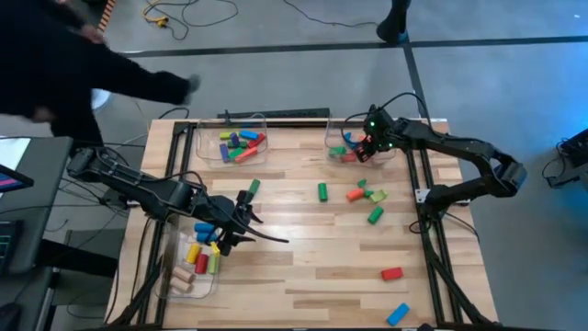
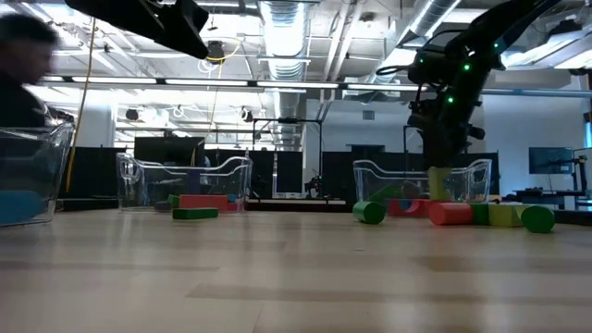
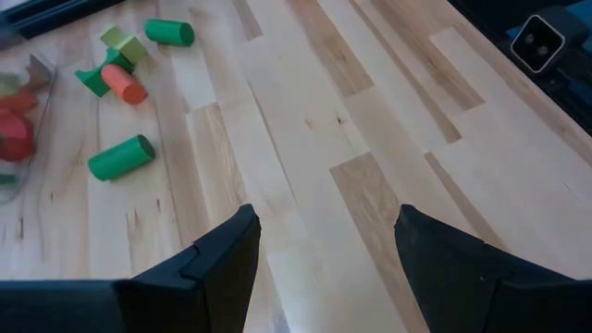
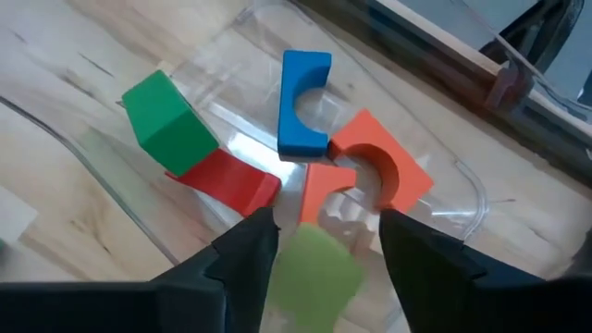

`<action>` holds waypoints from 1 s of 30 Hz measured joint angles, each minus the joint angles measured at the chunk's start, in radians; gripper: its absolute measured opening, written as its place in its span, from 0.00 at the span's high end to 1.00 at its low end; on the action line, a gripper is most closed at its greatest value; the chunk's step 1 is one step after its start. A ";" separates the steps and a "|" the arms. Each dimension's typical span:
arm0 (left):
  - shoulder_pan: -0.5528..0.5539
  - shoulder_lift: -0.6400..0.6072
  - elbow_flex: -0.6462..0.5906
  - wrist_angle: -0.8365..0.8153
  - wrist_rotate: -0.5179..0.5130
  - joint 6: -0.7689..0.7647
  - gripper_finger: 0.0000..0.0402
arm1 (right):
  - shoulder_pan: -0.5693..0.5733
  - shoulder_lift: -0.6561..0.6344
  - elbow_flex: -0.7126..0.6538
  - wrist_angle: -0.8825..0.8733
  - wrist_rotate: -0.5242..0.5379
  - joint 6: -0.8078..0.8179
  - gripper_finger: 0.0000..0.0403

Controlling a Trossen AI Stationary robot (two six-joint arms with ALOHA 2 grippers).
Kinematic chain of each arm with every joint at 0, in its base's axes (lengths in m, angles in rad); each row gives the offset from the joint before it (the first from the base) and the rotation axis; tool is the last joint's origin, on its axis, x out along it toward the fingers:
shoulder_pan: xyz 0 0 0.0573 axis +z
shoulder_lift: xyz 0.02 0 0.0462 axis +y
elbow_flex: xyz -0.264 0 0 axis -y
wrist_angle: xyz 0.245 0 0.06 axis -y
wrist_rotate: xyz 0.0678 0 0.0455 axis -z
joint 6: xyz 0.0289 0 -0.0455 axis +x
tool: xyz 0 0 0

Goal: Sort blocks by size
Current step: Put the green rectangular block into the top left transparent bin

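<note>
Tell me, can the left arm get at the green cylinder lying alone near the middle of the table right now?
Probably yes. The left gripper is open and empty over bare wood, and the green cylinder lies alone with nothing between them. The right gripper is off over the far right bin.

Wood table (image 1: 303, 267): three clear bins (image 1: 231, 141), loose blocks (image 1: 367, 194) (mostly right side).
</note>
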State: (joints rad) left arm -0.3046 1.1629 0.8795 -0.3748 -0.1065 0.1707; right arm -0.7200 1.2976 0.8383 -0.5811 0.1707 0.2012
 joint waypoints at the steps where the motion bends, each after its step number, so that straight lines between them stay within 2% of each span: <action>1: 0.000 0.000 0.000 -0.001 -0.004 0.000 0.40 | 0.000 0.000 0.000 0.002 0.000 0.000 0.43; 7: 0.000 0.000 0.000 -0.004 -0.027 -0.011 0.40 | 0.000 -0.003 0.000 0.036 0.001 -0.002 0.41; 12: 0.004 0.000 0.000 -0.044 -0.138 -0.046 0.40 | 0.000 -0.003 0.000 0.069 0.004 -0.002 0.41; 15: 0.017 0.000 -0.006 -0.061 -0.161 -0.080 0.40 | 0.000 -0.003 0.000 0.091 0.007 -0.008 0.41; 23: 0.065 0.001 -0.137 0.058 -0.161 -0.122 0.40 | 0.016 -0.010 0.000 0.138 0.009 -0.023 0.41; 30: 0.110 0.000 -0.211 0.161 -0.185 -0.171 0.40 | 0.100 -0.064 0.022 0.180 0.010 -0.074 0.41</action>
State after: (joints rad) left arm -0.1949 1.1633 0.6681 -0.2135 -0.2911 -0.0004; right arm -0.6203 1.2334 0.8600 -0.4012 0.1810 0.1271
